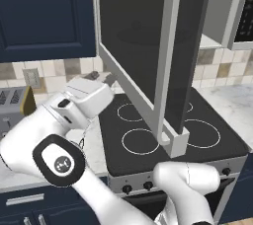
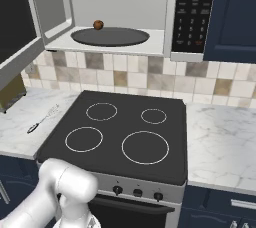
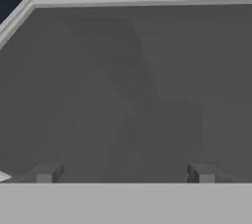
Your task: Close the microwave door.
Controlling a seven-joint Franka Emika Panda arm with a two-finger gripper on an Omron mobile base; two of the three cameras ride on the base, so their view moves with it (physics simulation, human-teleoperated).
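The microwave [image 2: 120, 2] hangs above the stove with its cavity exposed. Its door [image 1: 133, 36], dark smoky glass in a light grey frame, stands swung out over the cooktop, and the long grey bar handle [image 1: 168, 56] runs down its free edge. From the right base camera the door [image 2: 15, 32] shows at the left edge. My gripper [image 1: 103, 77] is at the door's outer face, low on its left side. In the hand view the dark glass [image 3: 128, 85] is very close, and the gripper [image 3: 124, 173] is open, fingertips [image 3: 47, 173] wide apart with nothing between them.
A black cooktop [image 2: 125, 127] lies below the door. A small brown round item [image 2: 98, 24] sits on the microwave's turntable. A silver toaster [image 1: 12, 103] stands on the left counter under a navy cabinet [image 1: 44, 17]. Marble counter [image 2: 220, 137] lies right of the stove.
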